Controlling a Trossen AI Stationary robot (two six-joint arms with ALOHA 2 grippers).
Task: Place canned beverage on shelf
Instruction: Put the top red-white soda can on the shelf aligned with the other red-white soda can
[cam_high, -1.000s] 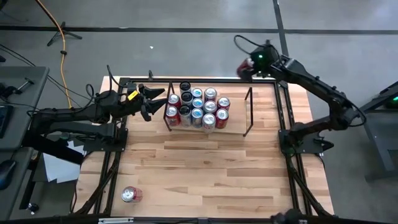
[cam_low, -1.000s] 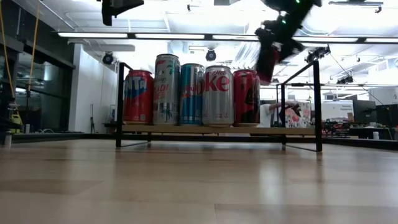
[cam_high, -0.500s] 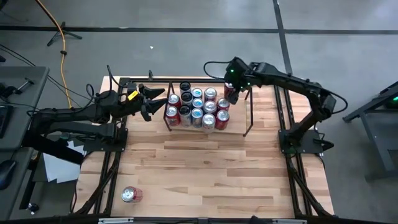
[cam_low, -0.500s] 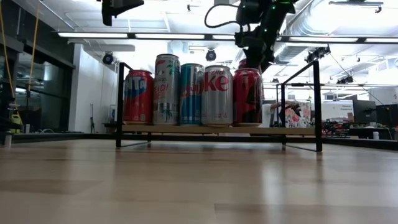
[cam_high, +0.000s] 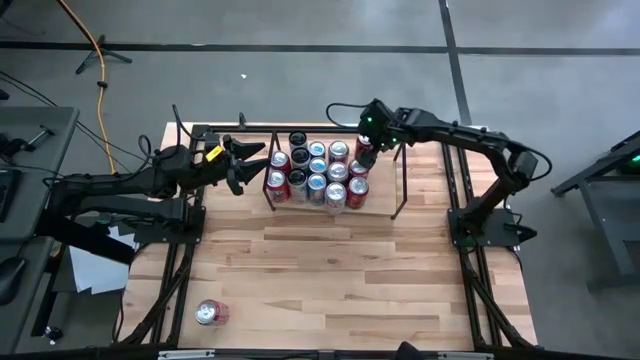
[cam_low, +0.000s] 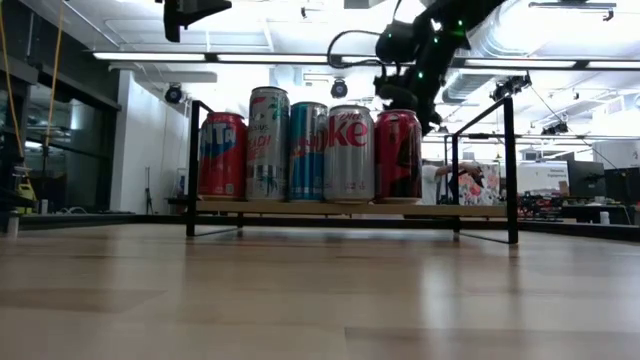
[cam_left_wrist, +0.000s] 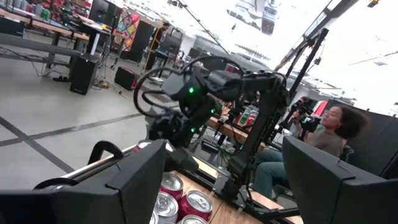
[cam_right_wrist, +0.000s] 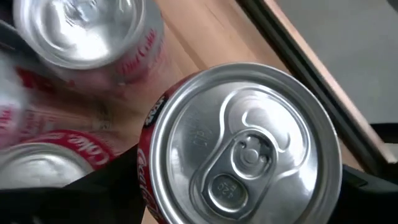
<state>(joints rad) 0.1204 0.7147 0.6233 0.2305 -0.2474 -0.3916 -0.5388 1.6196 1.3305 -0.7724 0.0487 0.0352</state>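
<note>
Swinging in from beyond the table's far edge, the right gripper (cam_high: 366, 145) now hangs over the shelf (cam_high: 398, 180), jaws spread wide around a red can (cam_high: 363, 150) beside the packed cluster of cans (cam_high: 318, 172). Left gripper (cam_high: 243, 163) waits open beside the shelf. Low view: bright workshop behind. Right wrist: can top (cam_right_wrist: 244, 149) fills the frame (wooden table (cam_right_wrist: 205, 43) beneath).

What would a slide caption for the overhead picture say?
Right gripper lowers a red can beside the cans on the shelf; left gripper waits alongside.
</note>
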